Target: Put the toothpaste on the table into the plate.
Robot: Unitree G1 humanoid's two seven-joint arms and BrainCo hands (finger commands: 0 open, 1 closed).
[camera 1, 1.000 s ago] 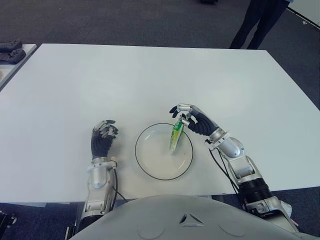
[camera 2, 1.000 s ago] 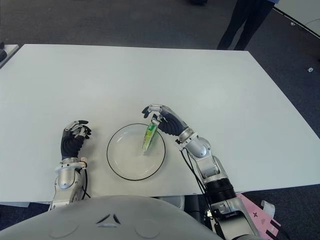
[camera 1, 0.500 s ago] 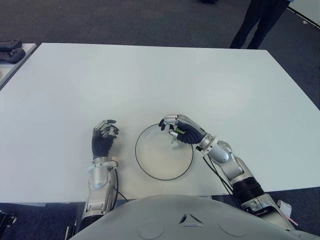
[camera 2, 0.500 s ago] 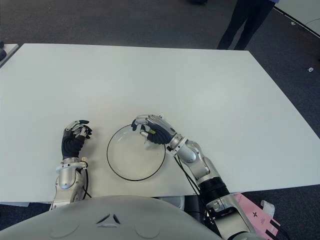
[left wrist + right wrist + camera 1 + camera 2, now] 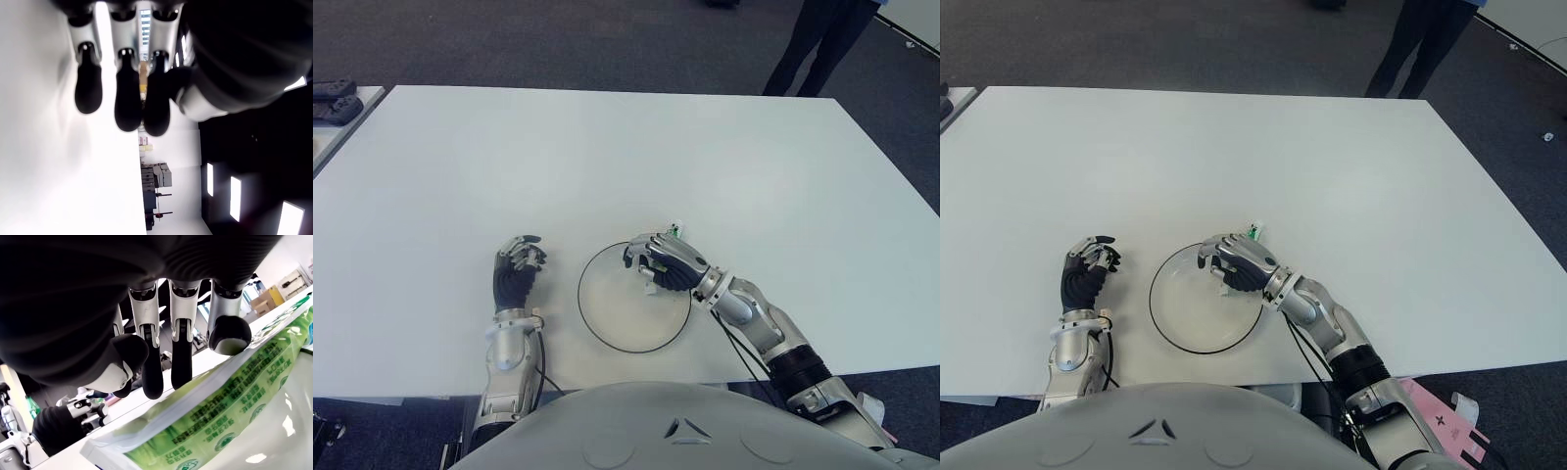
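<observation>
right hand (image 5: 664, 264) down low over the far right part of the plate (image 5: 607, 328), covering most of the toothpaste (image 5: 230, 411). only a bit of green and white end pokes out past the knuckles near the rim in the eye views. from the right wrist view, tube lying flat under the palm, fingers (image 5: 182, 340) straightened and hanging just above it, thumb off to the side, so looks unclamped and holding nothing. can't quite tell if one fingertip touches the package though.

left hand (image 5: 515, 276) just beside the plate on its left, over the white desk (image 5: 509, 157), fingers curled in with nothing between them.

judging by this, basically done, only the pull-away left. possible trouble: far end of the tube seems to sit on or over the rim, so a finger dragging across it on the way up could flip it out onto the desk. also risk of nudging the plate itself if the hand leaves sideways rather than straight up.

person's legs (image 5: 822, 39) visible past the far edge of the desk, well apart.
</observation>
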